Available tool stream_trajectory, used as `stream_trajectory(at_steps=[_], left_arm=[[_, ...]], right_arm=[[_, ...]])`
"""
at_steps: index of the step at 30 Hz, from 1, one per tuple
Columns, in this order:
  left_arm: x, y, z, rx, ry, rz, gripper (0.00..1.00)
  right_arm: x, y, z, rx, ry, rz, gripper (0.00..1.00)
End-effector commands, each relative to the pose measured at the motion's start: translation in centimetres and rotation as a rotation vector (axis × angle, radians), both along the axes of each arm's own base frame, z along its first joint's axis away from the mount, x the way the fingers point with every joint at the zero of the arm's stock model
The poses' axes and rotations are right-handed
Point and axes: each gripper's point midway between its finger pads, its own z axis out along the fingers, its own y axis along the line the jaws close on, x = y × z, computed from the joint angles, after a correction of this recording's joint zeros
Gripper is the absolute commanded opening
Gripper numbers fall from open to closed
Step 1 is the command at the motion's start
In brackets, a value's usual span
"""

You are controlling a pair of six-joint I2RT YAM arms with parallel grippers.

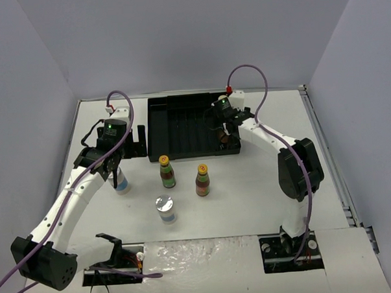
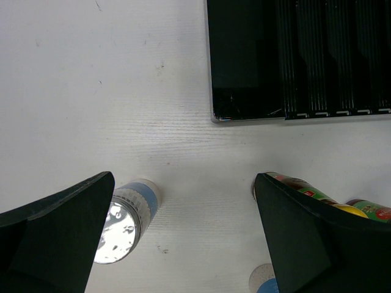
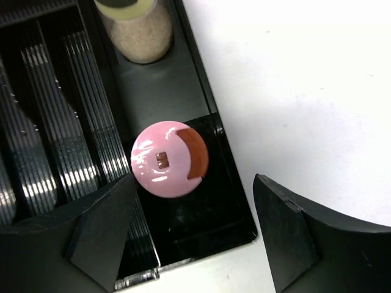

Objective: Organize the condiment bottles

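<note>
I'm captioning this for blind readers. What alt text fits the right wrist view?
A pink-capped bottle stands in the corner of a black tray, seen from above with the open right gripper over it. A cream bottle stands farther along the same tray edge.

No text can be read in any view.
The slim bottle (image 1: 167, 172) and the other slim bottle (image 1: 202, 180) carry red-and-green labels, print too small from the top view, blurred at the left wrist view's edge. The silver-capped jar (image 2: 125, 213) has a blue label band, letters not resolvable. The pink cap (image 3: 166, 160) bears a small brown rectangular mark, no characters legible.
</note>
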Motion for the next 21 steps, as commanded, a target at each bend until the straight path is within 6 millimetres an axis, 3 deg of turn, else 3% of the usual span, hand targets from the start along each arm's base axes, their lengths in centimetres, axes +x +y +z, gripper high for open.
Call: stream_trajectory(at_steps=[1, 5, 13, 18, 21], left_arm=[[1.0, 0.0, 2.8, -0.041, -0.102, 0.017, 0.97], [1.0, 0.1, 2.7, -0.037, -0.100, 0.020, 0.97], [1.0, 0.1, 2.5, -0.030, -0.094, 0.021, 0.97], [0.9, 0.2, 2.7, -0.029, -0.098, 0.027, 0.97], [0.9, 0.2, 2.7, -0.035, -0.099, 0.029, 0.97]], right_arm=[[-1.3, -1.0, 8.0, 0.041, -0.164, -0.037, 0.74], [-3.4, 0.3, 10.2, 0.041, -0.195, 0.020, 0.74], [-11.4, 5.1, 13.8, 0.095, -0.233, 0.220, 0.74], [-16.2, 5.0, 15.3, 0.143, -0.260, 0.275, 0.73], [-17.9, 4.9, 14.6, 0.162, -0.233, 0.319, 0.72]])
